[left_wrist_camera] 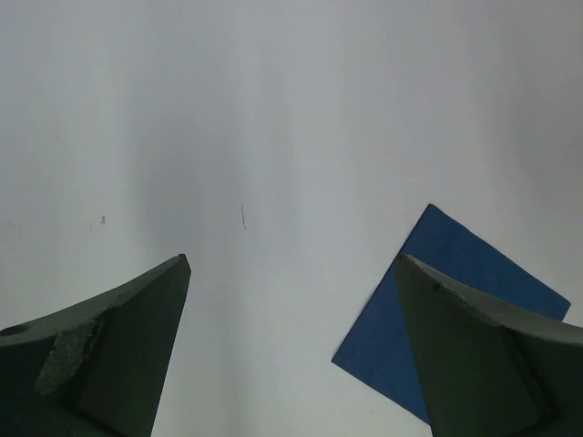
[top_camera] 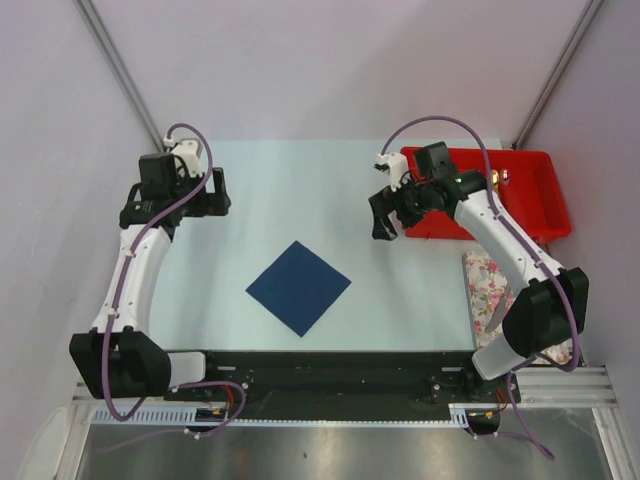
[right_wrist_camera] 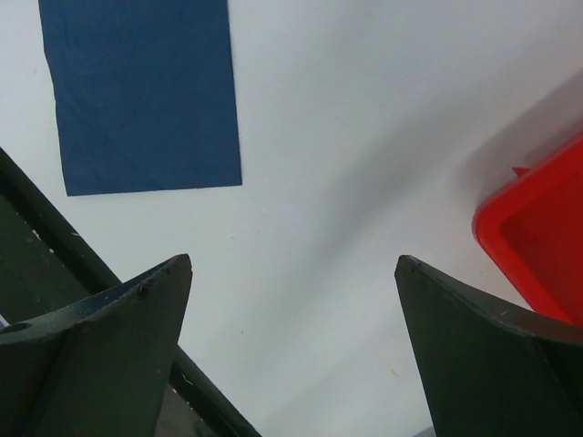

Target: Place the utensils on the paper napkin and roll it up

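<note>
Top external: one paper napkin (top_camera: pixel 298 287) lies flat on the tabletop (top_camera: pixel 300 200), near centre, nothing on it
Thin, limp, light paper, probably best pinched at a corner; one slim grey utensil (top_camera: pixel 497 312) seems to rest on one floral cloth (top_camera: pixel 482 272) at right; left jaws and right jaws both apart, empty

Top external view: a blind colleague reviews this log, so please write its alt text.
A dark blue paper napkin lies flat, turned like a diamond, on a pale table. The left gripper and right gripper, either side of it, are open and empty; a red bin and floral cloth sit at far right.
</note>
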`<state>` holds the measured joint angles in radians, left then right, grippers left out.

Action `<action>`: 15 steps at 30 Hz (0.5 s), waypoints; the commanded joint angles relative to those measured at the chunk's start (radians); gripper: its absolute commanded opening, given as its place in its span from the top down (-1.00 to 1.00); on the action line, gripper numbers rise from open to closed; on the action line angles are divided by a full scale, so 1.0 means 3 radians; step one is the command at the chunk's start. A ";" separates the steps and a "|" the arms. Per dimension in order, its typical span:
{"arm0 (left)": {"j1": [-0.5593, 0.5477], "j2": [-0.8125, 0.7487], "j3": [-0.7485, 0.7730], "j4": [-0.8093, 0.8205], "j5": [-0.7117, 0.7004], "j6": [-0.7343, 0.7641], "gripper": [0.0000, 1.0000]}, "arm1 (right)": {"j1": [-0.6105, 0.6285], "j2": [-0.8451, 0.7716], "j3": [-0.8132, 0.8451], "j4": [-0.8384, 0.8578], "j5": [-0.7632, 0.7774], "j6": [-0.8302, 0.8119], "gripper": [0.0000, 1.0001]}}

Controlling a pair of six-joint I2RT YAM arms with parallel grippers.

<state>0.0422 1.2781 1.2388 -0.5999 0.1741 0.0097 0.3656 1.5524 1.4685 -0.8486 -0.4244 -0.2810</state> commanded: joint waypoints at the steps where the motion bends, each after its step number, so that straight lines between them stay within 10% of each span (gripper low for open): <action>1: 0.0008 -0.0210 -0.0028 -0.0138 -0.0084 0.0177 -0.99 | 0.0171 0.0097 -0.0093 0.0262 -0.0017 0.0026 -0.99; 15: 0.0003 -0.0420 -0.0197 -0.0245 -0.0243 0.0203 -0.99 | 0.0760 0.0721 -0.0242 0.0804 0.0504 0.0277 -0.77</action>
<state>0.0422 1.1847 1.1973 -0.6647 0.1219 0.0536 0.5461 1.7313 1.4059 -0.6804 -0.3611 -0.2348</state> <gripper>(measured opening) 0.996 0.920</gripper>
